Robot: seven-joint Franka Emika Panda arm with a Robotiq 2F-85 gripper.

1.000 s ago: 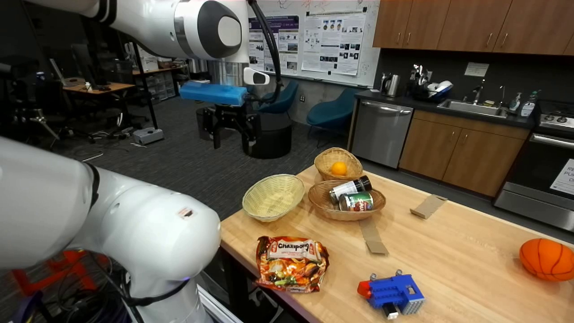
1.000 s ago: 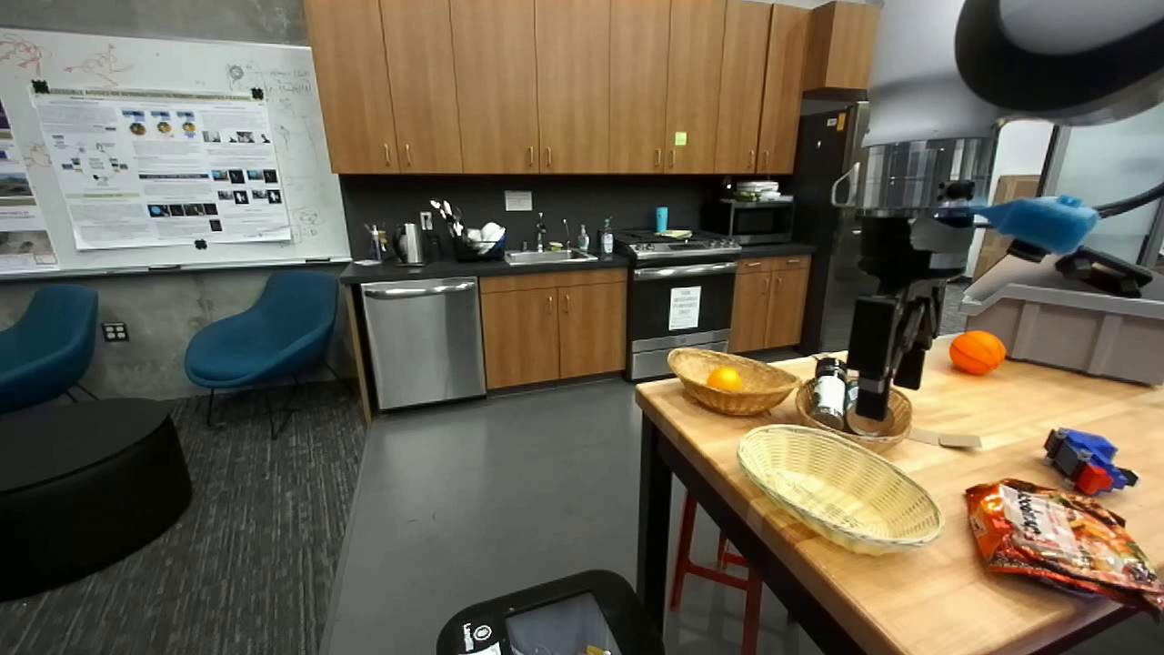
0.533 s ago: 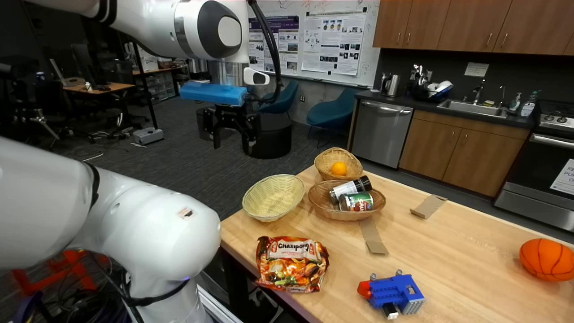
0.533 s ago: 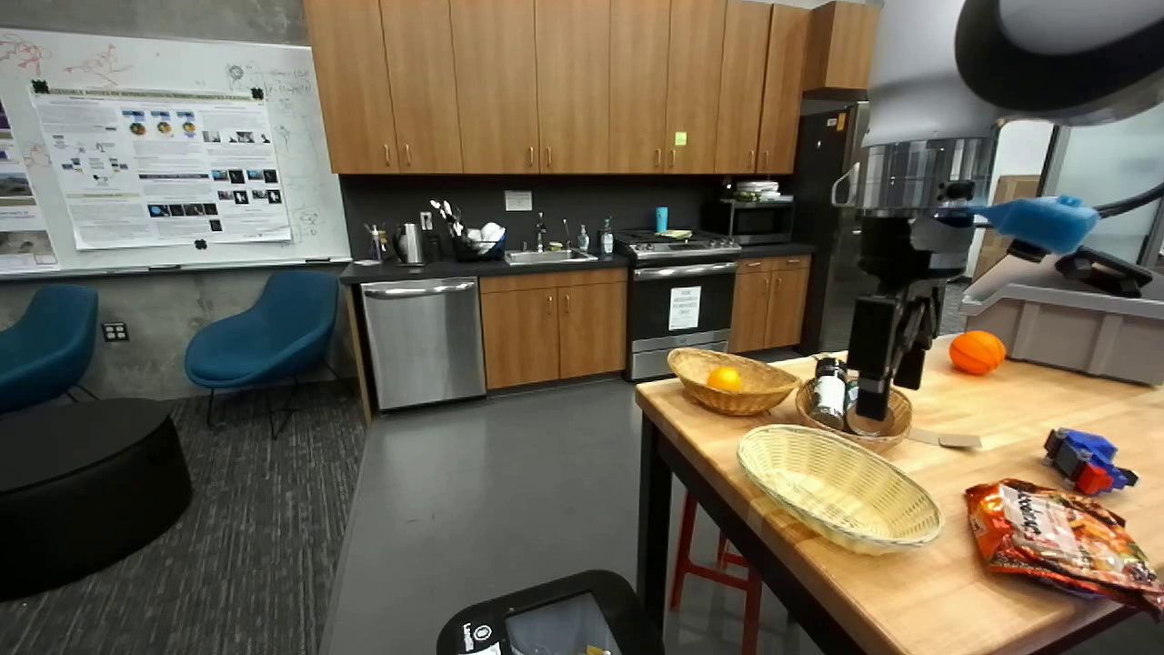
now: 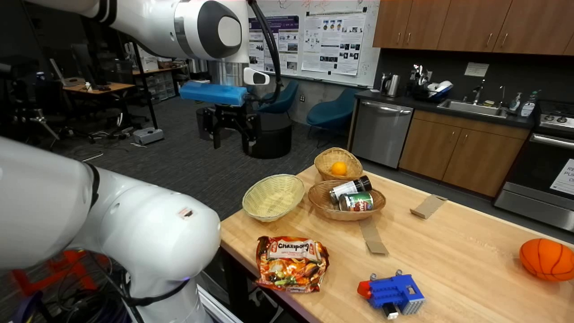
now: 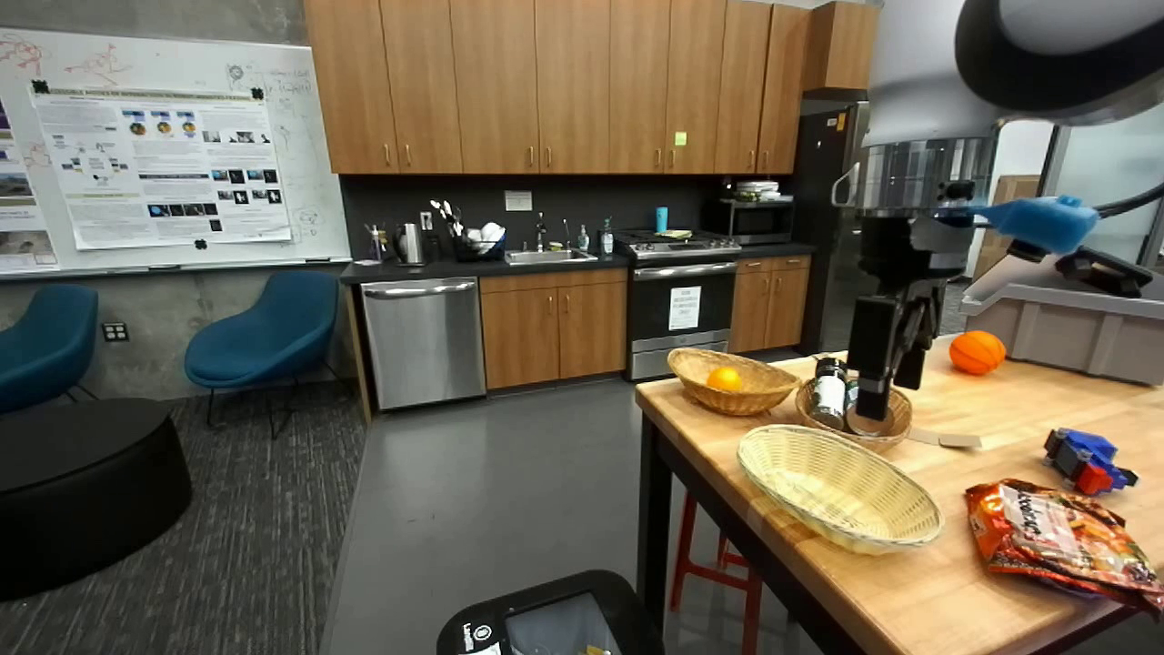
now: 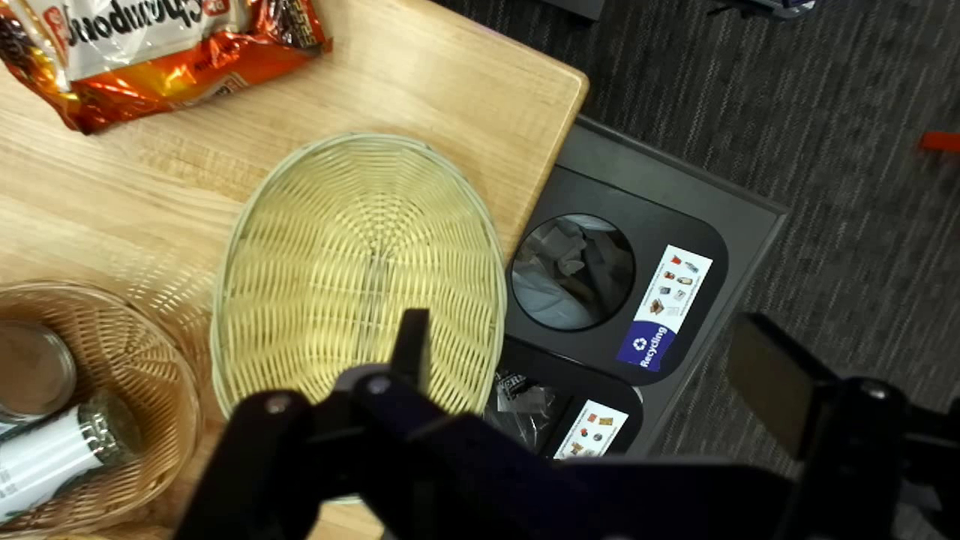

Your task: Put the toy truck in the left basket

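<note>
The blue toy truck (image 5: 394, 290) with a red part rests on the table near the front edge in an exterior view. It also shows in an exterior view (image 6: 1087, 459) behind the snack bag, and is out of the wrist view. The left basket, pale straw and oval, stands empty at the table's corner in both exterior views (image 5: 272, 197) (image 6: 837, 491) and in the wrist view (image 7: 367, 225). My gripper (image 5: 234, 142) is open and empty, high above table level and away from the truck. In the wrist view the spread fingers (image 7: 583, 334) flank the basket's edge and the floor beyond.
A snack bag (image 5: 292, 264) lies between truck and left basket. A brown basket (image 5: 320, 208) with two containers and another basket (image 5: 323, 162) with an orange stand beside it. An orange ball (image 5: 548, 259), cardboard strips (image 5: 373, 237) and a grey bin (image 6: 1073, 341) are on the table.
</note>
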